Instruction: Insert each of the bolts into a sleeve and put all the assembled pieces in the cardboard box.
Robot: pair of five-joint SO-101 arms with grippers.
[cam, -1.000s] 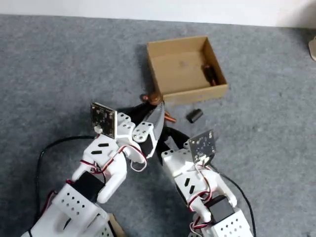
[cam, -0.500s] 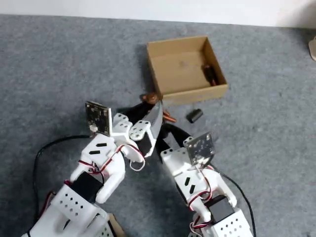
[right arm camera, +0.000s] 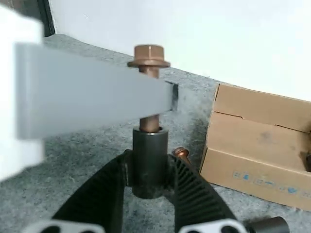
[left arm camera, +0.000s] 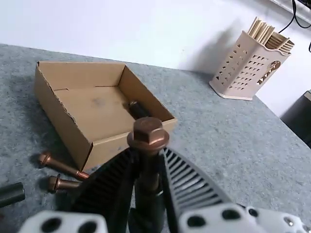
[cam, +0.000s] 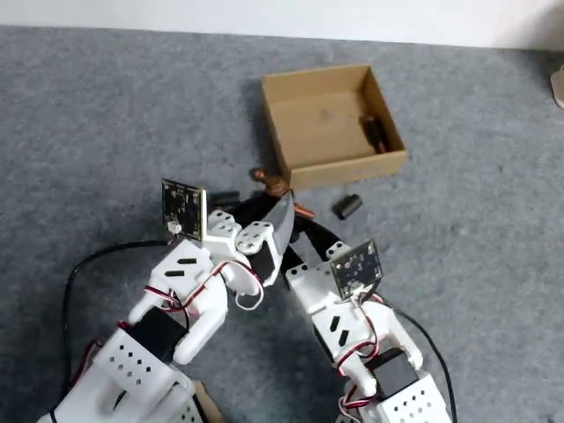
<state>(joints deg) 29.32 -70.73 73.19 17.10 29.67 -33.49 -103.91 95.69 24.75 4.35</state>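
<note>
— Inserting is the step in hand, by my reading. The left jaws are clamped on a copper bolt (left arm camera: 148,136), head up, and the right jaws grip a dark sleeve (right arm camera: 148,162) standing upright directly under it.

— Is the shank in yet?

— Its tip sits at the sleeve's mouth in the right wrist view, but I cannot tell how deep it goes. Most of the shank shows above the sleeve.

— So what does the next move call for?

— Pressing the bolt straight down along the sleeve's axis until the head meets the rim, with both kept upright so nothing binds. After that, one pair of jaws has to let go so the other can carry the piece to the cardboard box (cam: 348,167), which sits on the desk (cam: 106,115) just beyond the two arms.

— What's in the box?

— One assembled piece (cam: 374,132), lying close to a side wall.

— And outside it?

— A loose bolt (left arm camera: 62,167) and a second bolt (left arm camera: 65,184) lie on the desk just beside the box's near corner. A spare sleeve (cam: 347,206) lies near the box's front wall, and another dark sleeve (cam: 224,196) is close to the left arm. I'd guess two more pairings remain after this one.
</note>
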